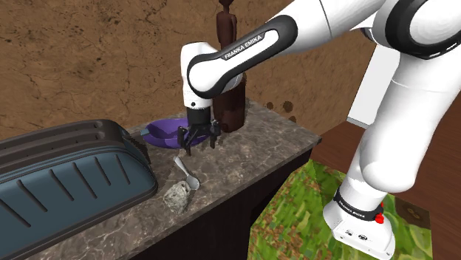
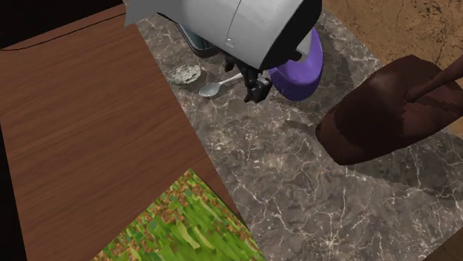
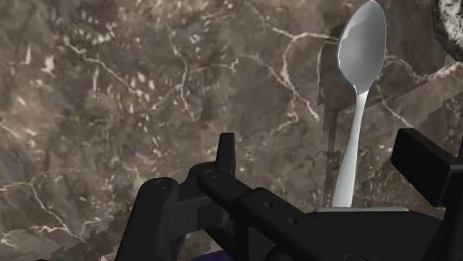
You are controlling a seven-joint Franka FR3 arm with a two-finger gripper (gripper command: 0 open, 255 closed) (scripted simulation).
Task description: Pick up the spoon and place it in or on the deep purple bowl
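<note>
A pale silver spoon (image 1: 186, 172) lies flat on the dark marble counter (image 1: 244, 159), its bowl end pointing away from the deep purple bowl (image 1: 166, 131). My black gripper (image 1: 199, 141) hangs open just above the spoon's handle end, beside the purple bowl's rim. In the wrist view the spoon (image 3: 361, 44) runs out ahead of the gripper (image 3: 326, 159), and its handle passes between the spread fingers, nearer one finger (image 3: 427, 159), untouched. From the second exterior view the spoon (image 2: 215, 87) lies next to the gripper (image 2: 256, 87) and the purple bowl (image 2: 300, 70).
A tall brown bottle (image 1: 230, 96) stands right behind the gripper. A big blue-grey suitcase (image 1: 66, 177) takes up the counter at the shoulder view's left. A small grey speckled lump (image 1: 177, 196) sits near the spoon's bowl end, close to the counter's front edge.
</note>
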